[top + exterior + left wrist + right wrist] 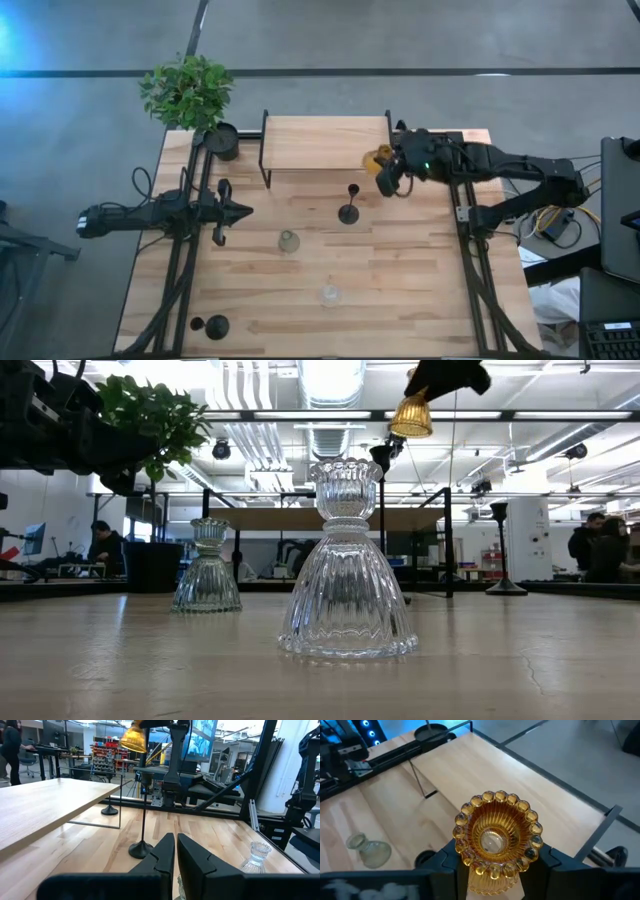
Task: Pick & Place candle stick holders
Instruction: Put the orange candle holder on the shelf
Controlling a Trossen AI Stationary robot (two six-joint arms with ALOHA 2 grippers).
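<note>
Amber candle stick holder (496,840) sits pinched between the right gripper's (385,172) fingers, held in the air at the raised wooden shelf's (325,142) right end, upper centre of the overhead frame. Left gripper (240,210), jaws pressed together and apparently empty, waits at centre-left. Black holder (348,205), olive-green holder (289,241) and clear holder (329,295) stand on the table (420,270) below.

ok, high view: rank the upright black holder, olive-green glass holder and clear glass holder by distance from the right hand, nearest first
1. Upright black holder, table middle, just left of the right hand, which grips the amber holder.
2. Olive-green glass holder, farther left.
3. Clear glass holder, toward the front edge.
</note>
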